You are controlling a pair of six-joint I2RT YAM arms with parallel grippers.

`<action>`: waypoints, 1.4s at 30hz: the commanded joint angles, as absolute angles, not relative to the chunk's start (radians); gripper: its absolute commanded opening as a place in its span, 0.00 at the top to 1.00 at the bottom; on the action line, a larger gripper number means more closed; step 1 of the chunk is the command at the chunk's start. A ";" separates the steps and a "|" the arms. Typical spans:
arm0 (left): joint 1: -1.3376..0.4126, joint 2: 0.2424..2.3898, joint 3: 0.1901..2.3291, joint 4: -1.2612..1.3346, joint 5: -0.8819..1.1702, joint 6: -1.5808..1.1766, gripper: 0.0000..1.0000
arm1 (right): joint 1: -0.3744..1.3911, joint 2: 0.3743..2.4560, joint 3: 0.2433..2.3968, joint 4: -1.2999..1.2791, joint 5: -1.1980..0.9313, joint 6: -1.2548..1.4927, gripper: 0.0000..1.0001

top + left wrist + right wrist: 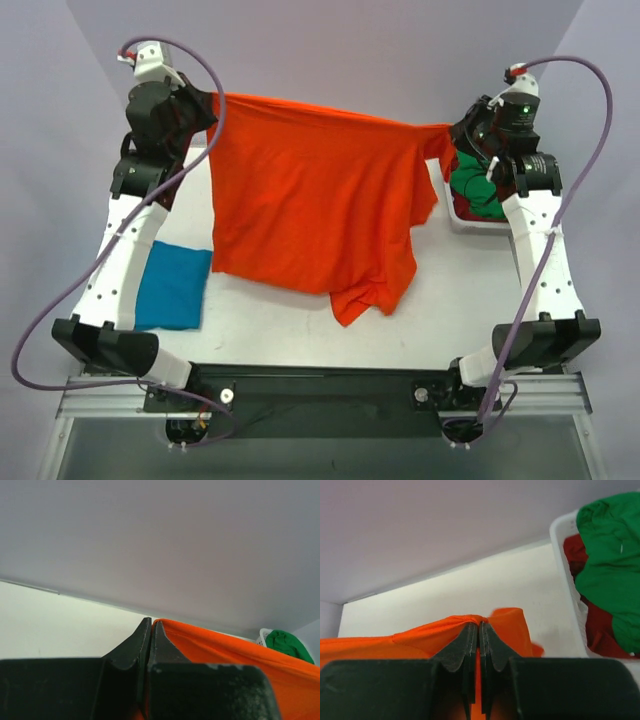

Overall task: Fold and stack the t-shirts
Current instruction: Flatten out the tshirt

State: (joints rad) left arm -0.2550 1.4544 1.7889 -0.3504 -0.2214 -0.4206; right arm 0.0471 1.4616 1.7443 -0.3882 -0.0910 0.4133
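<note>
Aloft: orange t-shirt (310, 200) between left claw (151, 624), right claw (479, 625)

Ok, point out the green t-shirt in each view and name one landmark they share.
Top external: green t-shirt at the right edge, in the white basket.
Left wrist: green t-shirt small at the lower right, beyond the orange t-shirt.
Right wrist: green t-shirt upper right, over a dark red shirt in the basket.
Shared landmark: the orange t-shirt, stretched between left gripper and right gripper.
</note>
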 commanded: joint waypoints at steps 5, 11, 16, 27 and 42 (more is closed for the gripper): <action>-0.068 1.539 2.097 -0.241 -0.020 -0.514 1.00 | 0.035 1.459 2.037 -0.287 -0.060 0.382 1.00; -0.025 1.364 1.747 -0.181 -0.002 -0.592 1.00 | 0.043 1.298 1.729 -0.262 -0.061 0.405 1.00; -0.020 1.200 1.295 -0.098 0.000 -0.744 1.00 | 0.048 1.168 1.286 -0.207 -0.081 0.488 1.00; -0.018 1.058 0.505 0.086 0.021 -0.930 1.00 | 0.064 1.094 0.459 0.055 -0.262 0.661 0.59; -0.018 1.016 0.443 0.002 -0.025 -0.880 1.00 | 0.057 1.242 0.671 0.006 -0.061 0.588 0.46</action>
